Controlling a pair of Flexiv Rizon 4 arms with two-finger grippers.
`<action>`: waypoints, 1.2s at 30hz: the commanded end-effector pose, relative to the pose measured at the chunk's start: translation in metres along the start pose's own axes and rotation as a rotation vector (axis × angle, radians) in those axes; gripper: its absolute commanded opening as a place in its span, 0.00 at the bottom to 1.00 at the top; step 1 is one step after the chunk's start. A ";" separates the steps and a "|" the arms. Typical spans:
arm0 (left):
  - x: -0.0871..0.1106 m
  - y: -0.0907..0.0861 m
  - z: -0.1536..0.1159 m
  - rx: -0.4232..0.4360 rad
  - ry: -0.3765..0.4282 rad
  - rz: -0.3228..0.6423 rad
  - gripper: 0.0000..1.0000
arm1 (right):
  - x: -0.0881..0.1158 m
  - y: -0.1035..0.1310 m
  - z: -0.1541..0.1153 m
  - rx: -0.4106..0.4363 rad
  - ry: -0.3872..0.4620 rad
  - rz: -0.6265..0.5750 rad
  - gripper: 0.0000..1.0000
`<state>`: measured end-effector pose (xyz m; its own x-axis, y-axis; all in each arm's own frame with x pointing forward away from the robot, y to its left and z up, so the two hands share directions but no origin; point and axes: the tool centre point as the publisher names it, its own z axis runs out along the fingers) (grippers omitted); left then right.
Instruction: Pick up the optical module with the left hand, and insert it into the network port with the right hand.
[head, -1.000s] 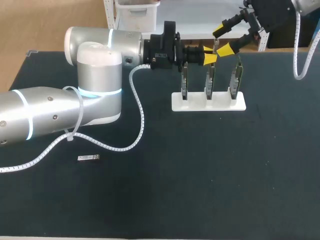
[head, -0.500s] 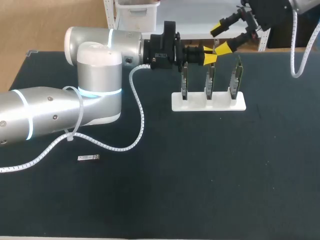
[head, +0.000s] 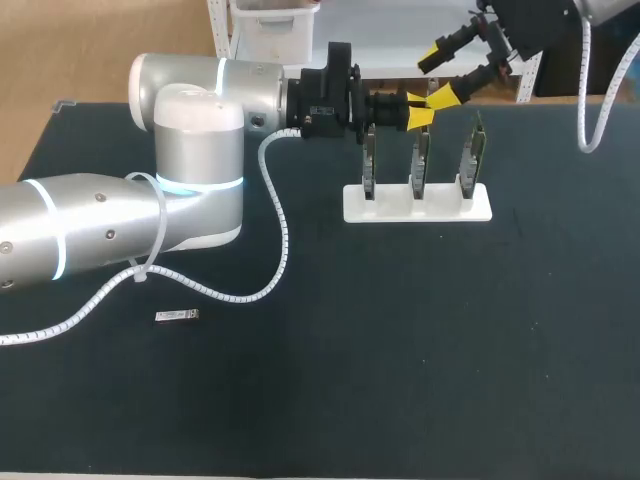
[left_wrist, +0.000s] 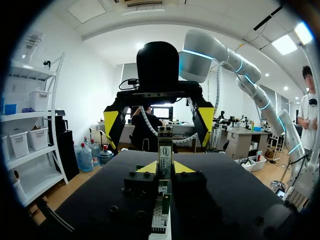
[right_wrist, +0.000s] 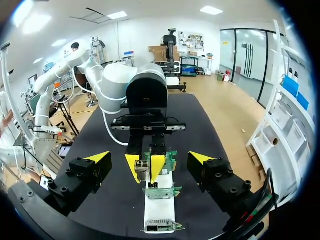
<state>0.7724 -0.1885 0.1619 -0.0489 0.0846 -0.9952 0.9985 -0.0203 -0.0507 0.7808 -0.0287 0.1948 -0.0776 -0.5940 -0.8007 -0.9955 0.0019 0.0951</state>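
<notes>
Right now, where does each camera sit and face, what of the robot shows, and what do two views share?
Head: above, behind, looking down at the table; both arms show.
Left wrist: on the left arm, facing the right hand; its left hand grips the optical module.
Right wrist: on the right arm, facing the left arm; its open hand shows.
Both wrist views share that module.

Apart from an Intel logo, no text, number or sign can be read on the table right now. A small pale label is seen on the optical module (left_wrist: 165, 149), clamped upright between the yellow tips of the left gripper (left_wrist: 165, 169), and its Intel logo can be made out. On the green boards (head: 472, 150) in the white rack (head: 442, 206), nothing legible is shown.
</notes>
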 end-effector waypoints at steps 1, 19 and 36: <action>0.000 -0.001 0.000 -0.005 -0.001 0.001 0.00 | -0.001 0.003 0.001 0.005 0.010 0.001 1.00; 0.000 -0.001 0.000 -0.005 -0.001 0.001 0.00 | 0.001 0.007 0.000 0.012 0.023 0.007 1.00; 0.000 -0.001 0.000 -0.005 -0.001 0.001 0.00 | 0.003 0.013 0.001 0.019 0.008 0.019 1.00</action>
<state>0.7724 -0.1885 0.1619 -0.0489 0.0846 -0.9952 0.9985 -0.0202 -0.0508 0.7712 -0.0292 0.1934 -0.0974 -0.6019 -0.7926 -0.9942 0.0222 0.1053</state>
